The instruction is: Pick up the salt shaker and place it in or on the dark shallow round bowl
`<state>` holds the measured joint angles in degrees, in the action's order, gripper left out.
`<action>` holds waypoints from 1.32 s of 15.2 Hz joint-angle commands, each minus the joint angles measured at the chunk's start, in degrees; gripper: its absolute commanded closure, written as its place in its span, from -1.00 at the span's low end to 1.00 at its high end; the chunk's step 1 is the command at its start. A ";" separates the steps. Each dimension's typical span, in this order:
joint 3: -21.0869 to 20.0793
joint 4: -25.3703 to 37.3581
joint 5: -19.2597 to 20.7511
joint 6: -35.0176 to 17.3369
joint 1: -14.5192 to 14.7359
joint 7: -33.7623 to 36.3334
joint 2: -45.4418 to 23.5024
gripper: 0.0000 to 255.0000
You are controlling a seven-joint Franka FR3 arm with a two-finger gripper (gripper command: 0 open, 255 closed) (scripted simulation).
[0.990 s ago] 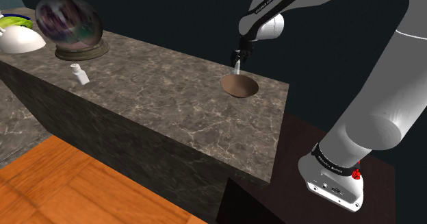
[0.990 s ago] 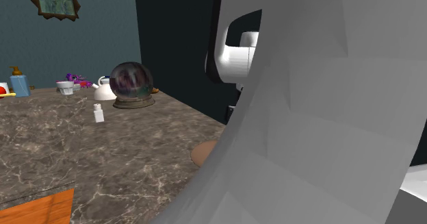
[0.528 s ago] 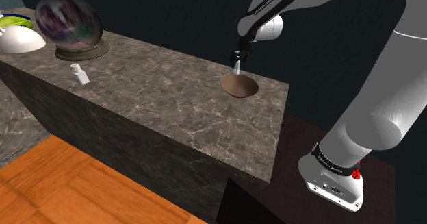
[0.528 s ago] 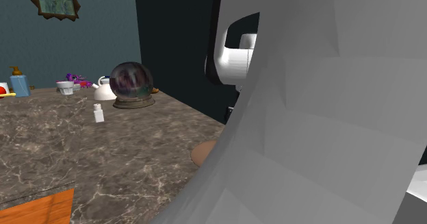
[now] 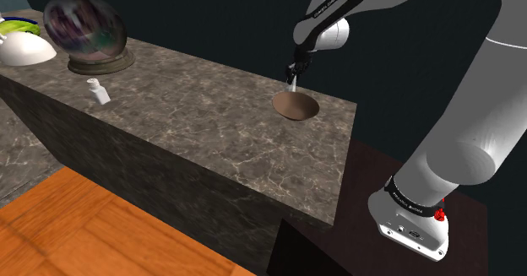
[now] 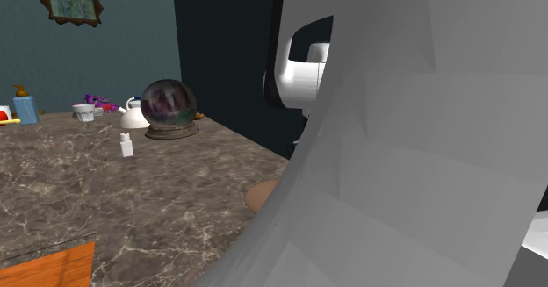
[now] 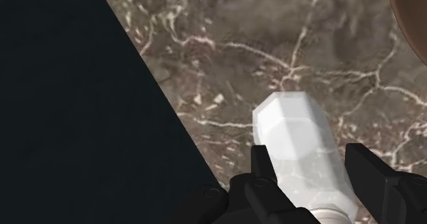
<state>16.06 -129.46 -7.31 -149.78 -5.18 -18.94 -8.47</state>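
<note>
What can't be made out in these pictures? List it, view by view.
Second exterior view: the arm hides most of the bowl.
Wrist view: the bowl is cut off by the picture's edge, and the gripper hides the shaker's near end.
Shoulder view: the shaker is too small to tell whether it hangs over the bowl or just beside it.

We see a marbled counter bearing a brown bowl just beside the fingers, and a small white bottle and glass globe well apart from them.
</note>
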 commanded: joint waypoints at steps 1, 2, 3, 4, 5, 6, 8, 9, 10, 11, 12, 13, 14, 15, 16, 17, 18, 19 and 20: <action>-0.01 -0.02 0.00 0.00 0.00 0.00 -0.02 1.00; -0.01 -0.03 -0.02 -0.03 0.00 -0.02 -0.04 1.00; 0.11 0.14 0.39 0.68 0.07 0.28 0.54 1.00; 0.21 0.33 0.76 1.39 0.14 0.56 1.09 1.00; 0.30 0.53 1.13 2.10 0.20 0.84 1.64 1.00; 0.38 0.74 1.49 2.82 0.25 1.11 2.18 1.00; 0.52 1.21 2.17 4.27 0.33 1.61 3.22 1.00; 0.57 1.46 2.48 5.00 0.37 1.85 3.72 1.00; 0.62 1.72 2.79 5.73 0.40 2.08 4.22 1.00; 0.65 2.00 3.08 6.46 0.43 2.30 4.70 1.00; 0.69 2.29 3.36 7.19 0.45 2.51 5.17 1.00; 0.71 2.59 3.63 7.93 0.47 2.71 5.63 1.00; 0.73 2.91 3.89 8.67 0.49 2.91 6.08 1.00; 0.75 3.24 4.13 9.41 0.50 3.09 6.52 1.00; 0.76 3.58 4.36 10.15 0.51 3.27 6.94 1.00; 0.77 3.93 4.59 10.90 0.53 3.44 7.35 1.00; 0.77 4.30 4.80 11.64 0.54 3.60 7.75 1.00; 0.77 4.68 5.00 12.39 0.54 3.75 8.14 1.00; 0.76 5.07 5.19 13.14 0.55 3.90 8.52 1.00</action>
<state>16.79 -124.93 -2.25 -137.43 -4.59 -15.07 -0.21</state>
